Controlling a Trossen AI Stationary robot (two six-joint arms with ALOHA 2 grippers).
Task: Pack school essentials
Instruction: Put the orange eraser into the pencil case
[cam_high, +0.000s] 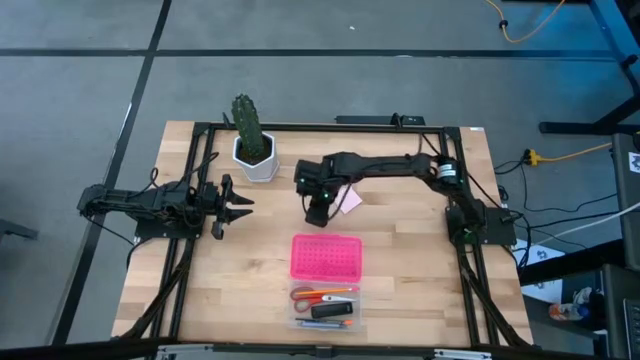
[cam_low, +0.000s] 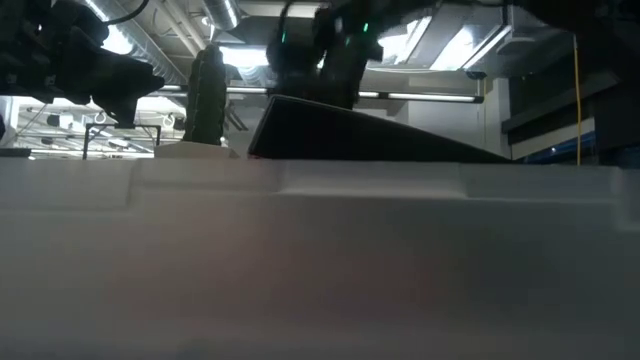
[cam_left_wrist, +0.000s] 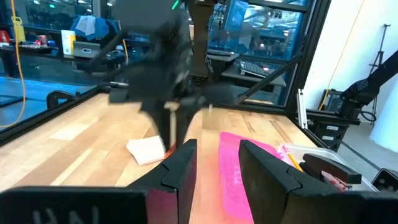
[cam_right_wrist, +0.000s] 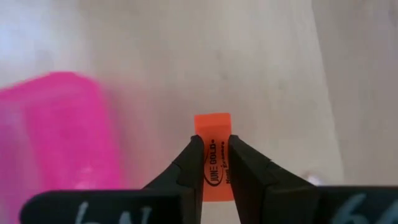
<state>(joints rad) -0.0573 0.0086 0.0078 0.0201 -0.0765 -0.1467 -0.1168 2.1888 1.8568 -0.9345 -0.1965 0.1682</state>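
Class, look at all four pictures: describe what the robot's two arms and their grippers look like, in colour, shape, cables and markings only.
Both arms are dark, jointed and slim. The left gripper ends in two black pointed fingers; its fingers are broad, angular wedges seen close. The right gripper has the same black fingers and small green lights on its wrist. Black cables run along both arms. Pale lettering marks each wrist's bottom edge.
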